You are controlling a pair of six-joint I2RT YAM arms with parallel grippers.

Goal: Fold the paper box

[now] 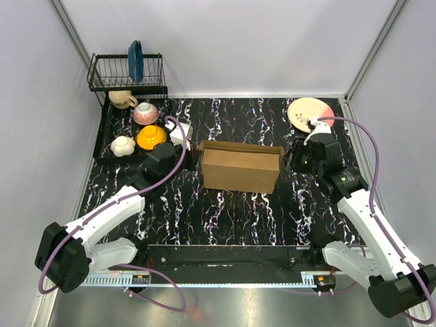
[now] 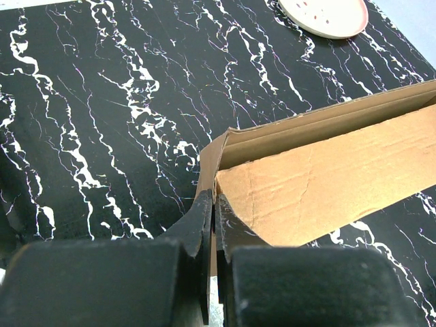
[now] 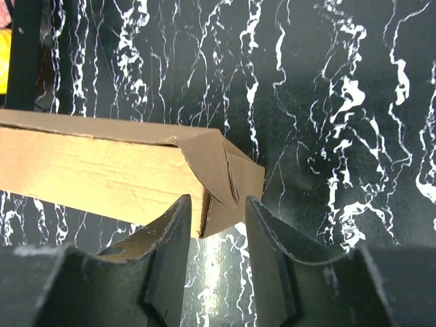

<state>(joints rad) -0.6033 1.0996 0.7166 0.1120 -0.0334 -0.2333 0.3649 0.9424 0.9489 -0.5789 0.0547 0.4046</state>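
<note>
Left gripper (image 2: 213,197) closed tight, fingers (image 2: 197,228) pressed together; right gripper (image 3: 216,201) half-spread, a clear gap between jaws.

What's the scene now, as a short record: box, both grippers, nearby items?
box: partly folded, standing mid-table
left gripper: shut on box's left end
right gripper: open, astride right end flap, not clamping
plate: beyond right gripper, apart from box
bowls: left of box, apart from it
</note>
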